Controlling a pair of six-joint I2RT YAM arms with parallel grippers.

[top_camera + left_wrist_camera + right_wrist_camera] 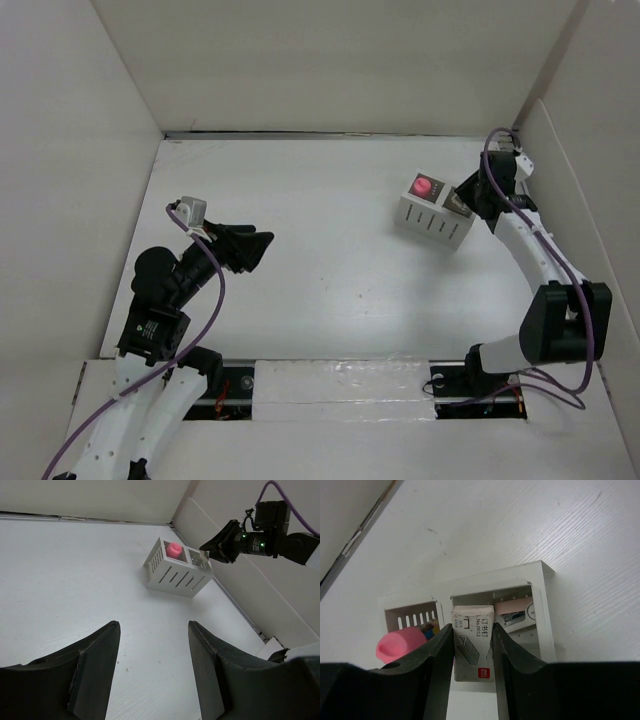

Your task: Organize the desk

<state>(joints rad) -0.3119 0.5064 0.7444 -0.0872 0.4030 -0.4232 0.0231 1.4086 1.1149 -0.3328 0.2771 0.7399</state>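
Note:
The desk (330, 270) is a large white tabletop. A small white slotted two-compartment box (433, 212) stands at its far right; it also shows in the left wrist view (175, 572). A pink object (400, 644) sits in its left compartment. My right gripper (473, 640) is shut on a small white staple box (472, 642) and holds it just over the box's right compartment (520, 612), where a pink pad and other small items lie. My left gripper (152, 630) is open and empty above the desk at the left.
White walls enclose the desk on the far, left and right sides. The right wall runs close behind the two-compartment box. Metal rails (330, 380) run along the near edge by the arm bases.

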